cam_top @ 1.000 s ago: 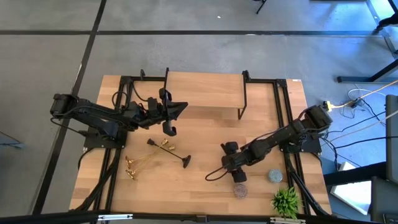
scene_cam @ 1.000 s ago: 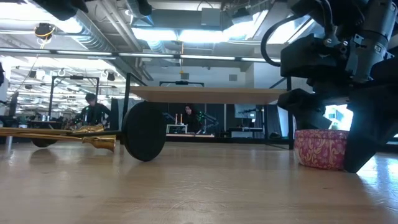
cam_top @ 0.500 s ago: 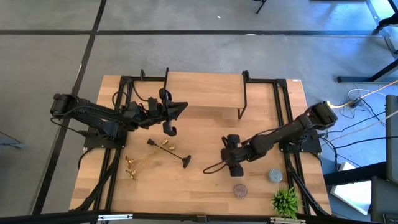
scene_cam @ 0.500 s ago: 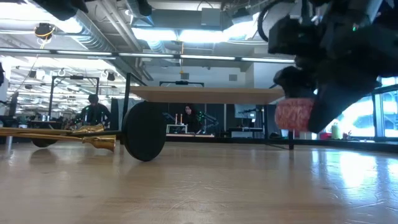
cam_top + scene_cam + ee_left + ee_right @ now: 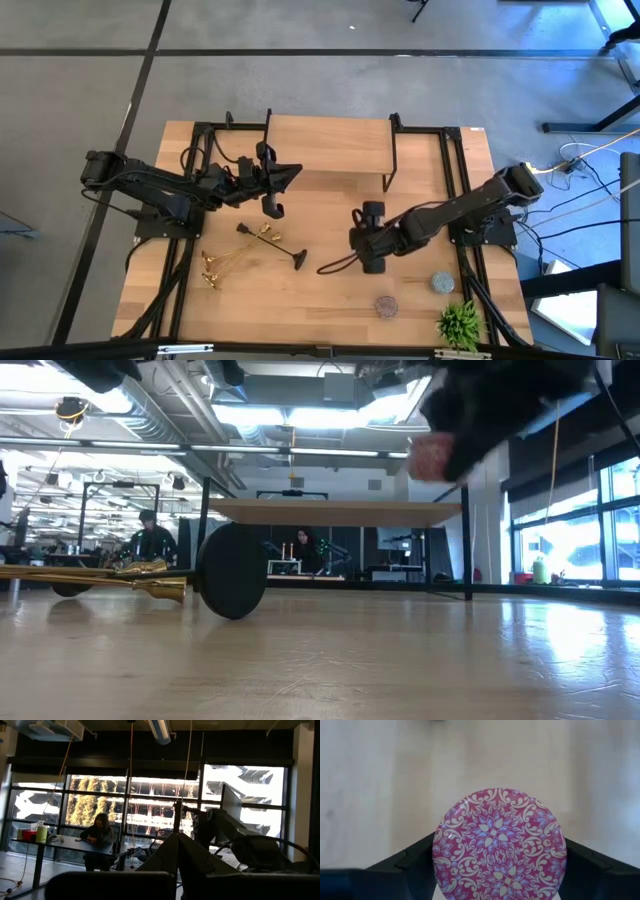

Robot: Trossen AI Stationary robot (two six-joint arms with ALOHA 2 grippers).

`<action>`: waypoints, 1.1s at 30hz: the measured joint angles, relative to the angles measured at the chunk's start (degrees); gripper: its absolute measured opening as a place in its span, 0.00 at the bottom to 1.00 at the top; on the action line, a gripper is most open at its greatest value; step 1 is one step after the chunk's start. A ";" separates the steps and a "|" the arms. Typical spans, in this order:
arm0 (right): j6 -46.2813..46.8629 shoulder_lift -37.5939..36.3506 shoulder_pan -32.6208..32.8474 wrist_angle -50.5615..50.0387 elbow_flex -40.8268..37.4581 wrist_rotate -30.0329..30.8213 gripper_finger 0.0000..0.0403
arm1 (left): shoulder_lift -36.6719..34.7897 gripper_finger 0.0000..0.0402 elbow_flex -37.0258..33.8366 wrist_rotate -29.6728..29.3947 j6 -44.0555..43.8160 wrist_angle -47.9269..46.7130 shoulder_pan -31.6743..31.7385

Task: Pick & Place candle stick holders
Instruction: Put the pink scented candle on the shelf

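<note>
Three candle stick holders lie on their sides on the table's left half. Two are gold (image 5: pixel 225 260) (image 5: pixel 110 575). One is black (image 5: pixel 275 245), and its round base (image 5: pixel 232 570) stands on edge. No gripper touches them. To their right, my right gripper (image 5: pixel 369 255) (image 5: pixel 499 845) hangs above the table, shut on a round pink patterned tin (image 5: pixel 499 852) (image 5: pixel 432 457). In the high view the gripper hides the tin. My left gripper (image 5: pixel 295 172) (image 5: pixel 177 847) is shut and holds nothing. It stays raised beyond the holders, pointing slightly upward. My right gripper pinches the pink tin between its two fingers, one on each opposite side of the round wall (image 5: pixel 438 857). The fingers come from above, slanting down. The tin is lifted clear of the table, its patterned lid facing up toward the wrist.
A raised wooden shelf (image 5: pixel 330 145) on a black frame spans the far middle. Near the front right stand a small round patterned thing (image 5: pixel 385 305), a grey round thing (image 5: pixel 441 283) and a green plant (image 5: pixel 458 322). People sit in the room beyond.
My right gripper has risen from the table with the pink tin. It has gone a little toward the far edge and the left, and has tipped less steeply. The tin, which stood on the table, now hangs well clear of it.
</note>
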 joint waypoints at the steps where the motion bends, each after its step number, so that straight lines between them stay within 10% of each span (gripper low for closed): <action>1: -0.69 -0.02 -0.31 -1.15 1.19 1.43 0.76 | -0.01 0.01 0.00 0.01 -0.03 0.01 0.00; 19: -18.41 -7.26 -19.84 -4.62 8.13 9.79 0.76 | -0.01 0.01 0.00 0.22 -0.52 -0.05 0.00; 33: -19.58 -11.24 -45.48 -1.12 8.19 -7.27 0.76 | 0.00 0.01 0.00 -0.07 -0.52 -0.07 0.00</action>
